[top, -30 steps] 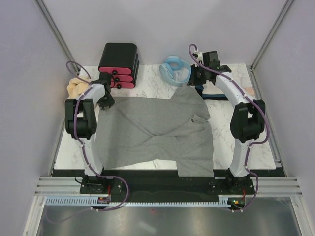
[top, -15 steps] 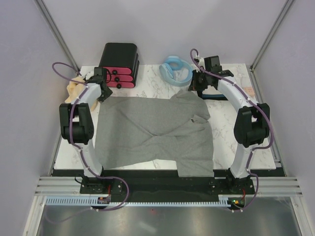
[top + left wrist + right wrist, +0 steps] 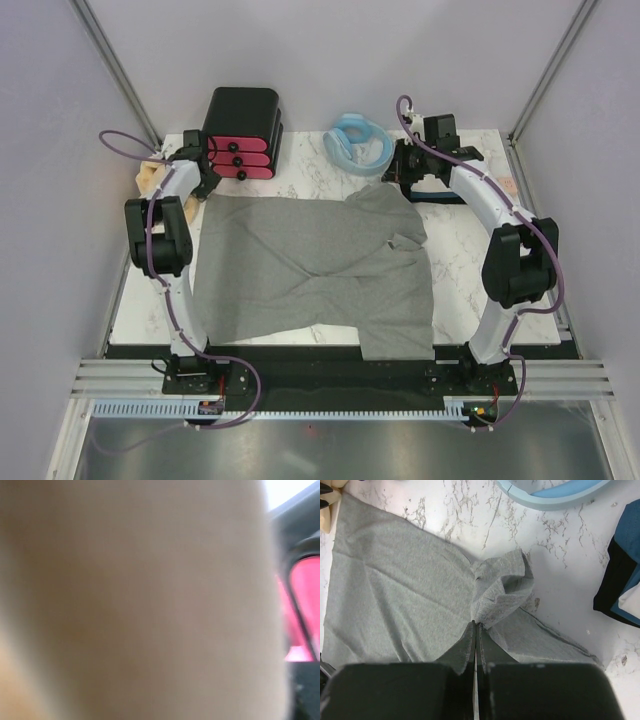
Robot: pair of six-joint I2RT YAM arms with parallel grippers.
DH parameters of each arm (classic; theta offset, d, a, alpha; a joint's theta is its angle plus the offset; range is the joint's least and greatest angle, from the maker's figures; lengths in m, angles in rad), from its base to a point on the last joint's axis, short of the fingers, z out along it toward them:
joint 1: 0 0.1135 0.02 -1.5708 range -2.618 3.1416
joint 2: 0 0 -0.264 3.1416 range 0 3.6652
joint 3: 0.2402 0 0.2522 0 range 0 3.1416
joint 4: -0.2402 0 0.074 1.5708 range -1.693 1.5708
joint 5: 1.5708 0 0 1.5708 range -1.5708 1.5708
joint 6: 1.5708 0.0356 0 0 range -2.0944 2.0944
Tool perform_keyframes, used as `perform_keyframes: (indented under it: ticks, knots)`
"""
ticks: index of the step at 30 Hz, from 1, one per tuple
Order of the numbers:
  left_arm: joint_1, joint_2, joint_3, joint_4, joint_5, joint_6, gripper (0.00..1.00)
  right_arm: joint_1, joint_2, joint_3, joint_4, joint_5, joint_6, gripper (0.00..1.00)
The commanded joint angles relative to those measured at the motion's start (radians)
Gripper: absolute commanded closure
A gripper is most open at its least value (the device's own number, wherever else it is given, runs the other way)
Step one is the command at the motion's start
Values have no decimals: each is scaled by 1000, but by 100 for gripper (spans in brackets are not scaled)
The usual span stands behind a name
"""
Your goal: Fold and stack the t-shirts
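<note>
The right fingers (image 3: 475, 630) are pressed together on a raised pinch of the heather-grey t-shirt (image 3: 395, 580). The cloth puckers into a small peak just ahead of their tips, at the garment's far right corner. From there the shirt spreads away to the fingers' left and back toward the arm bases. It lies mostly flat but creased on the marble tabletop (image 3: 570, 575), and its near right corner appears to reach past the near edge.

Beyond the tips lie the light-blue headphones. To their right, apart from the grey shirt, lies a dark navy and blue garment (image 3: 620, 580).

The left fingers (image 3: 203, 168) sit at the far left, between the tan-yellow t-shirt (image 3: 150, 180) and the black box with pink drawers (image 3: 242, 135). Their wrist view is filled with blurred tan cloth close to the lens, so it cannot be told whether they stand wide, narrow or hold anything.

The grey shirt looks light, limp and unlikely to slip. It will probably sag and trail from a single pinch. Seamed spots such as shoulders and hem corners seem the surest holds, with one arm at each end of an edge to keep a fold line straight.
</note>
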Motion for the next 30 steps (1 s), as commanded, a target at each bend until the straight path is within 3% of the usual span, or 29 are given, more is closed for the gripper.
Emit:
perform_keyframes:
  ticks: [1,23,30]
  knots:
    - [-11,40,84,7,1,14,50,-5,-20,11,51,-52,23,100]
    - [-25,148,150,-131,-13,-8,52,-22,-59,-7,64,-78,27,100]
    - [-28,135,171,-149,-24,-40,47,-26,-66,-12,64,-93,29,100]
